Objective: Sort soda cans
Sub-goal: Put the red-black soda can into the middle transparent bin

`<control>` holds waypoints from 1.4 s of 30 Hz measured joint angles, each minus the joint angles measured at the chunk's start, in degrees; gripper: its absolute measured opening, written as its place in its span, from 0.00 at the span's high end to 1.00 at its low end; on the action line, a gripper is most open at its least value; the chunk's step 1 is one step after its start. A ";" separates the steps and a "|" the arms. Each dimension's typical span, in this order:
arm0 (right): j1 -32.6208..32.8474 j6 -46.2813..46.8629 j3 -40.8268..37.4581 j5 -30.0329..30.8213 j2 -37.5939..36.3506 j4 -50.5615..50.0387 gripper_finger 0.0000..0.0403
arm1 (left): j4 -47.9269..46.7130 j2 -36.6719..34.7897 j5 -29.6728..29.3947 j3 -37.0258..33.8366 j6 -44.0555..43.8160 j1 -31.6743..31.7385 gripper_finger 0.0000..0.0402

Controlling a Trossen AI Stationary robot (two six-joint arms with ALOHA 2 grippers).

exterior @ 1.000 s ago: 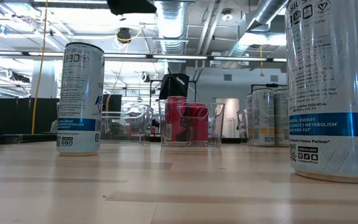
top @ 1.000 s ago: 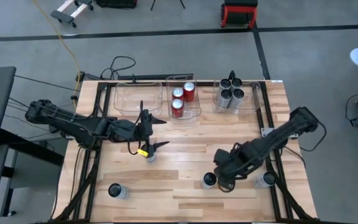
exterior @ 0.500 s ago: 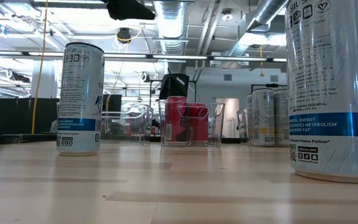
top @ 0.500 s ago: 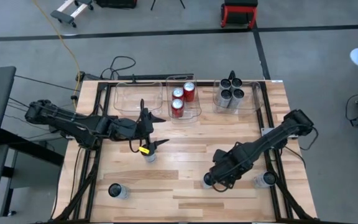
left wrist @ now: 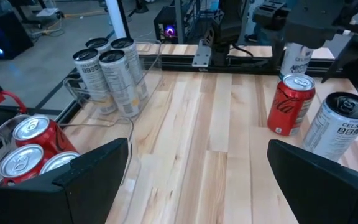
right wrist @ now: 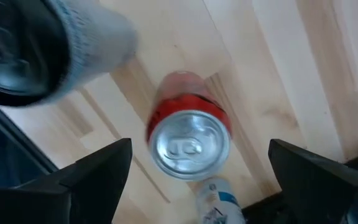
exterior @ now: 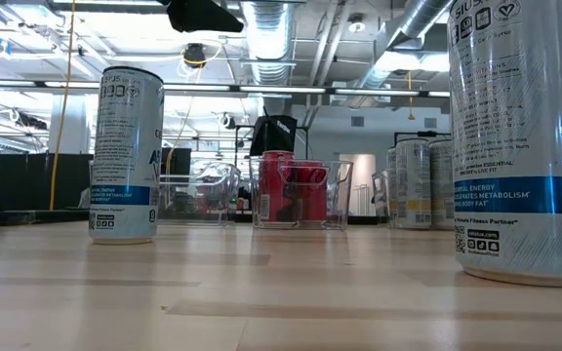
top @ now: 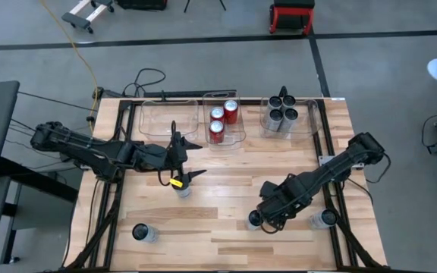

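A wooden desk (top: pixel 226 171) seen from above. Along its far edge sit three clear bins: the middle bin (top: pixel 237 139) holds three red soda cans (top: pixel 217 115), and the right bin (top: pixel 313 121) holds four silver cans (top: pixel 279 115). The left end effector (top: pixel 182 161) hovers near the desk's middle with its fingers spread wide, one silver can (top: pixel 182 189) just below it. The right end effector (top: pixel 268 222) hangs near the front right, open, directly above an upright red can (right wrist: pixel 188 140), not gripping it. Other silver cans stand at the front edge (top: pixel 141 232) and the front right corner (top: pixel 323 219).
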 joint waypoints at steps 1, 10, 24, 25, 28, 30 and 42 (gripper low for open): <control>0.00 0.00 0.00 0.01 0.00 0.61 0.01 | 0.00 0.00 0.00 0.00 -0.03 0.00 0.05; -0.15 0.48 -2.40 0.01 0.07 1.68 0.01 | -1.58 0.00 0.00 0.00 -0.44 0.00 0.05; 0.35 0.17 -10.23 -0.76 0.13 8.94 0.01 | -2.01 0.00 -0.03 0.00 -0.47 0.00 0.05; 0.48 0.14 -10.55 -0.82 0.13 9.31 0.01 | -2.31 0.00 -0.24 -0.01 -0.44 0.00 0.05; 0.77 0.15 -11.23 -1.65 0.13 10.63 0.02 | -2.62 0.01 -1.01 -0.01 -0.44 0.00 0.05; 0.74 0.15 -12.16 -2.50 0.13 11.58 0.04 | -2.57 0.00 -1.41 0.01 -0.44 0.00 0.05; 0.72 -1.75 -15.17 -3.47 -0.08 15.21 0.25 | -3.06 0.00 -1.81 -0.01 4.13 0.19 0.05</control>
